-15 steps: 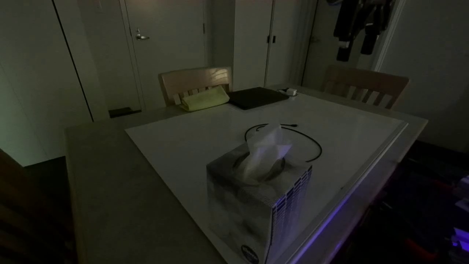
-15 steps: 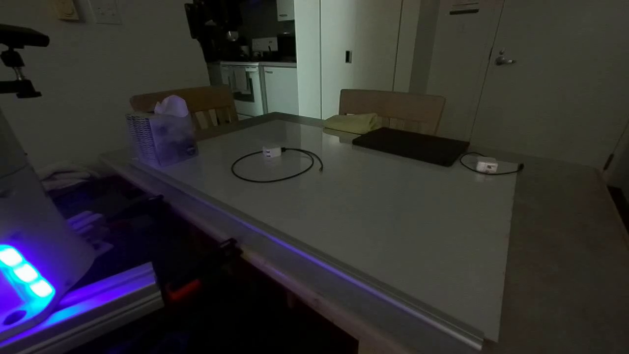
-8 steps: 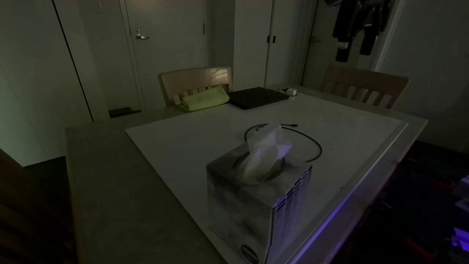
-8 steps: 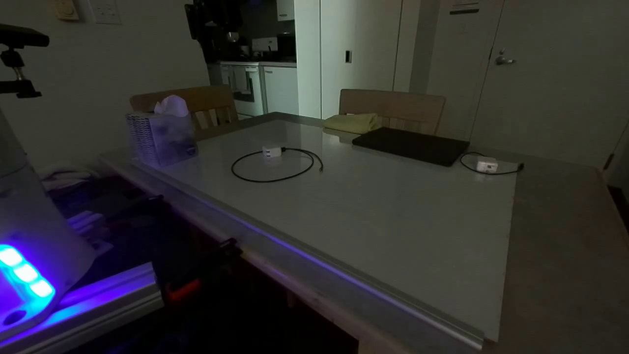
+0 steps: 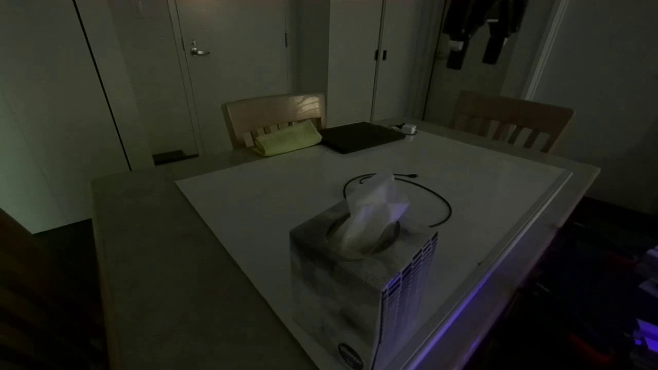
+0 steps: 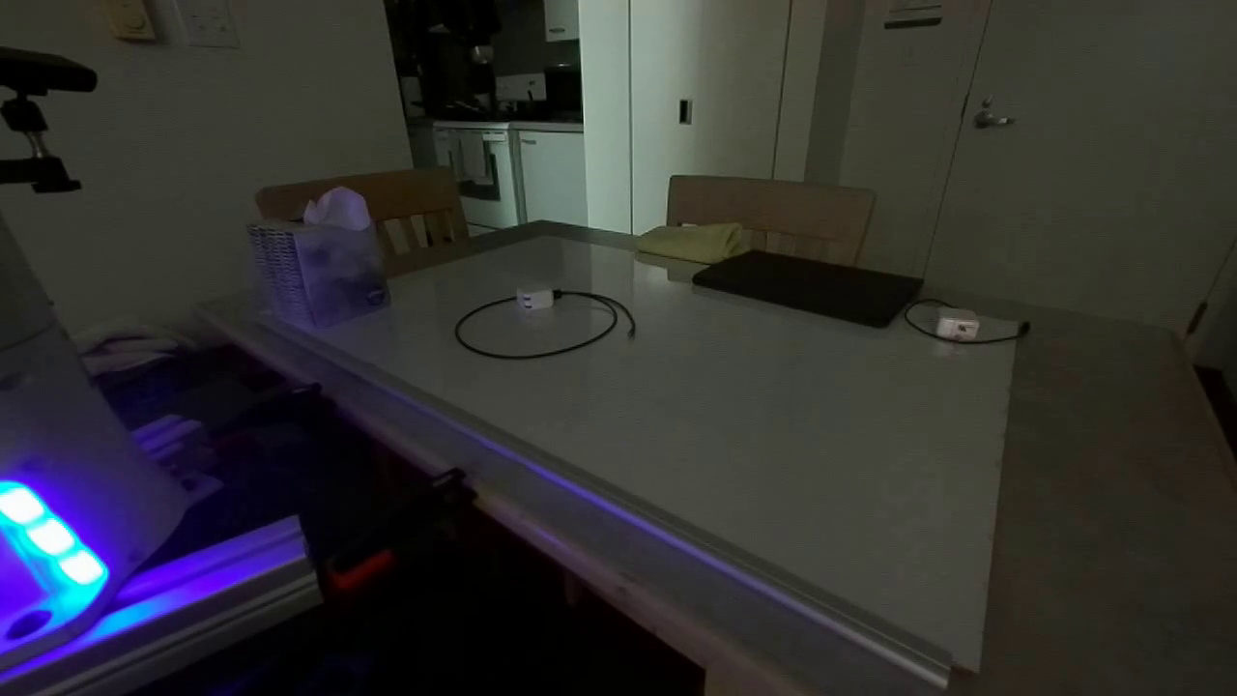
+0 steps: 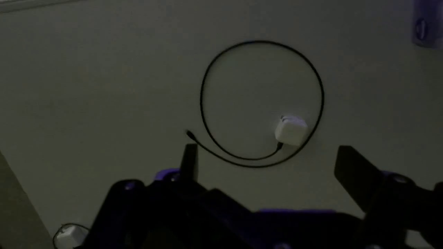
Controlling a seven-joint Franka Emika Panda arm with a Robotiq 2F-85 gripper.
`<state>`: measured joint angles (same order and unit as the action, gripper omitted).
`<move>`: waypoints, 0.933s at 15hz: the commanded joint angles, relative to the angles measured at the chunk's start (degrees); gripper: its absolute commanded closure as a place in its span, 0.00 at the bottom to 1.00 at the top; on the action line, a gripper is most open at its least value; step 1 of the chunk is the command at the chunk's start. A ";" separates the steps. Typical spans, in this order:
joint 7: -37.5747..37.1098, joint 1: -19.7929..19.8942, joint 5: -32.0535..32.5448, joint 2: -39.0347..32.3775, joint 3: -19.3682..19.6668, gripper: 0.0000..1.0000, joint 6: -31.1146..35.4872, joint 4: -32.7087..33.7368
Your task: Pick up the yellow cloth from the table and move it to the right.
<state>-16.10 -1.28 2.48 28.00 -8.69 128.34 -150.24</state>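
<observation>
The yellow cloth [image 5: 288, 139] lies folded on the far edge of the table [image 5: 164, 288], beside the dark flat pad. It also shows in an exterior view [image 6: 688, 244]. It is out of the wrist view. My gripper [image 5: 474, 62] hangs high above the table, well apart from the cloth. In the wrist view my gripper [image 7: 268, 147] has its jaws wide apart with nothing between them. The whitish table top [image 7: 121, 103] lies below it. In an exterior view the arm's dark end is only partly visible at the top.
A tissue box [image 5: 360, 288] stands on the near part of the table; it also shows in an exterior view [image 6: 333, 275]. A dark flat pad [image 6: 807, 287] touches or nearly touches the cloth. A black cable [image 7: 322, 93] with a white charger [image 7: 291, 131] lies below the gripper. Wooden chairs [image 5: 277, 110] surround the table.
The gripper has moved left and slightly up in an exterior view, mostly in the last half second. The cloth and the other table things have not moved.
</observation>
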 commanded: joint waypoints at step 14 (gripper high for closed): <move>1.25 -0.77 -1.72 -22.96 2.98 0.00 3.51 20.93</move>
<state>-14.84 -1.36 0.71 5.03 -6.40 132.02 -129.41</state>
